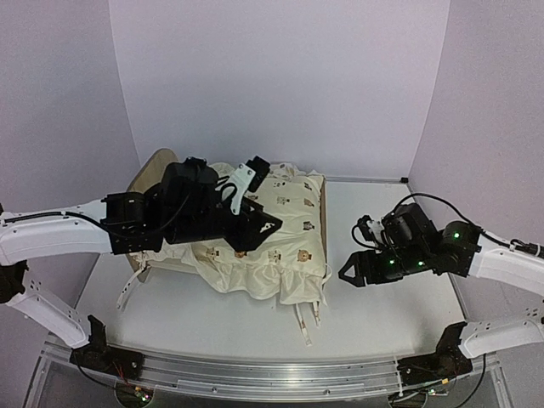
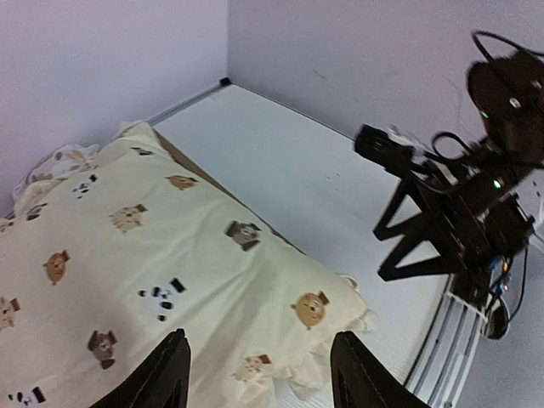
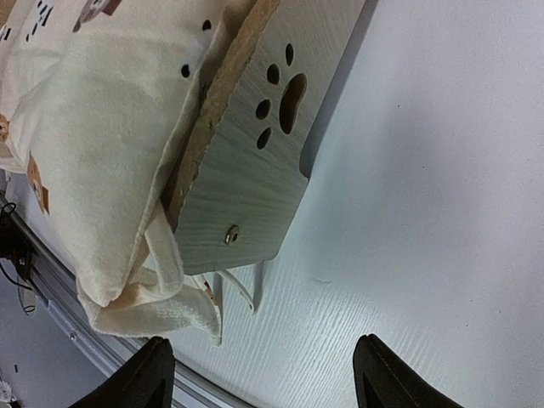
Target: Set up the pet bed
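On the table (image 1: 382, 306): bed (image 1: 321, 212) at the middle, cushion askew.

Shows the bed with long axis left to right, headboard (image 1: 151, 174) at far left, footboard (image 3: 255, 187) at the right end. Shows the cushion (image 1: 280, 246) lying on it but slumping over the near right corner, with ties (image 1: 303, 323) trailing onto the table. Places the left gripper (image 2: 259, 374) above the cushion's middle, fingers spread, nothing pinched. Places the right gripper (image 3: 263, 382) just right of the footboard and apart from it, also spread, holding nothing. Puts the sagging corner to the left of the right gripper, so probably makes the right arm the nearer one for that end. Likely calls for a tug along the long axis to square the cushion.
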### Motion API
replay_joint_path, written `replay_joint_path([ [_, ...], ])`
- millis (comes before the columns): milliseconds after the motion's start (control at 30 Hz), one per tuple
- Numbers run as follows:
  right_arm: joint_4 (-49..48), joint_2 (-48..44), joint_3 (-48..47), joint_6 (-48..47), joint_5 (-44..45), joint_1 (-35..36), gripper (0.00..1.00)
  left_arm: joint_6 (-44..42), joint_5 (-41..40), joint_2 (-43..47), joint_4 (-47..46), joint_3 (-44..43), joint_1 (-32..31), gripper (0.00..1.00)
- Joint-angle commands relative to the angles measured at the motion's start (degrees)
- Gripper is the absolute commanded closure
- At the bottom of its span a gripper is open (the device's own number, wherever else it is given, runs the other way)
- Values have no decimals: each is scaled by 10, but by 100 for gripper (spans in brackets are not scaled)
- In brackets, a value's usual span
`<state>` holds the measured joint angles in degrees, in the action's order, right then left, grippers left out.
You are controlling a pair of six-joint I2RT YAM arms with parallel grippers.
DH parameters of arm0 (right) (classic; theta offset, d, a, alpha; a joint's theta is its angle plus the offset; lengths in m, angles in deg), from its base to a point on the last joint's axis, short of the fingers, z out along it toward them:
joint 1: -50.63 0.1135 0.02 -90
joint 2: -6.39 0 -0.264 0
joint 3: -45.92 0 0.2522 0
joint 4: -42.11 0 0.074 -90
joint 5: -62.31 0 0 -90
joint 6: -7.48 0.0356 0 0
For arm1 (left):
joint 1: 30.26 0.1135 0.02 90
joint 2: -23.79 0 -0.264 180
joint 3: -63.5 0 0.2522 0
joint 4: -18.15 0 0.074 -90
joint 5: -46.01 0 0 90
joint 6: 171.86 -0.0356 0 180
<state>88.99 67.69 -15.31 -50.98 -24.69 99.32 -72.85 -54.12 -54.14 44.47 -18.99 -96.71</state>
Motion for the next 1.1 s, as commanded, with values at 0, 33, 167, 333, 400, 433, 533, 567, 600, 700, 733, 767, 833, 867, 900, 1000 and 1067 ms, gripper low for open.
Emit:
replay_joint_path([
  [0, -4, -20, 11, 10, -17, 1, 27, -66, 54, -25, -2, -7, -45, 42],
  [33, -6, -23, 14, 11, -11, 1, 27, -77, 60, -39, 4, -13, -54, 42],
  [167, -9, -30, 24, 13, -3, 1, 25, -135, 29, -114, 25, -50, -85, 41],
  [333, -10, -36, 31, 17, -7, 1, 24, -159, -35, -185, 21, -80, -92, 42],
  [400, -9, -39, 36, 18, -7, 1, 24, -160, -47, -196, 20, -86, -92, 43],
  [433, -9, -40, 38, 18, -7, 1, 24, -160, -54, -200, 17, -88, -92, 43],
  [533, -10, -40, 43, 19, -10, 1, 24, -162, -77, -208, 8, -89, -92, 44],
  [567, -11, -40, 45, 20, -12, 1, 24, -163, -84, -210, 5, -90, -92, 44],
  [600, -12, -39, 46, 20, -15, 1, 24, -164, -88, -212, 3, -90, -92, 44],
  [700, -15, -39, 50, 20, -22, 1, 24, -167, -111, -215, -11, -86, -92, 40],
  [733, -15, -40, 51, 21, -23, 1, 24, -168, -117, -216, -16, -84, -92, 38],
  [767, -15, -40, 52, 21, -24, 1, 24, -170, -124, -216, -22, -82, -92, 36],
  [833, -16, -43, 53, 21, -25, 1, 24, -177, -130, -217, -30, -80, -92, 33],
  [867, -16, -44, 54, 21, -26, 1, 24, -181, -130, -220, -30, -81, -92, 32],
  [900, -16, -45, 55, 21, -26, 1, 24, -184, -131, -224, -30, -83, -92, 31],
  [1000, -16, -46, 57, 21, -26, 1, 24, -191, -144, -240, -27, -88, -91, 30],
  [1067, -17, -45, 59, 22, -26, 1, 24, -194, -149, -248, -20, -93, -90, 32],
])
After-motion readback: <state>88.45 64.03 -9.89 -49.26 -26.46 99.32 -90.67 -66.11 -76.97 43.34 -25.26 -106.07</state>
